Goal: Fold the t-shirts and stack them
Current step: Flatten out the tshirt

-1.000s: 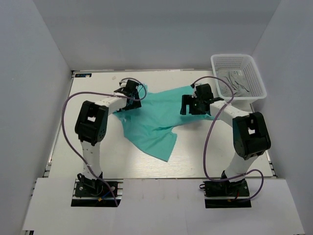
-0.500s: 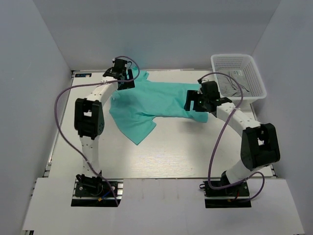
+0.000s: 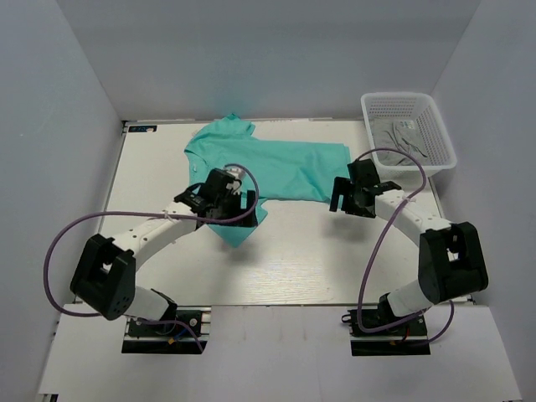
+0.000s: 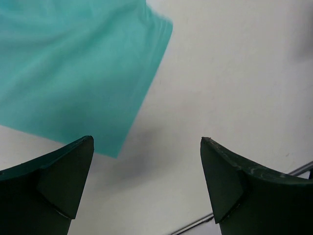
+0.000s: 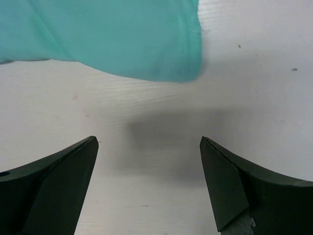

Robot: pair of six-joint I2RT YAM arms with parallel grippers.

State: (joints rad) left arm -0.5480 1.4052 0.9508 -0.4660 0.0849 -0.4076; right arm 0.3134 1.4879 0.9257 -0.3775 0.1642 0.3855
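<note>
A turquoise t-shirt (image 3: 276, 163) lies spread across the back middle of the table, with one corner folded toward the front (image 3: 241, 228). My left gripper (image 3: 224, 201) hovers over its near left part, open and empty. In the left wrist view the shirt (image 4: 73, 63) fills the upper left, and bare table shows between the tips of the left gripper (image 4: 146, 142). My right gripper (image 3: 347, 194) is just off the shirt's right edge, open and empty. In the right wrist view the shirt's edge (image 5: 107, 34) lies beyond the tips of the right gripper (image 5: 148, 141).
A white mesh basket (image 3: 441, 134) stands at the back right with grey cloth (image 3: 400, 138) inside. White walls close in the table on the left, back and right. Purple cables loop off both arms.
The shirt has shifted toward the back and now lies flatter. My left arm swung from the far left corner back to the shirt's near edge. The right gripper moved slightly nearer and off the cloth.
</note>
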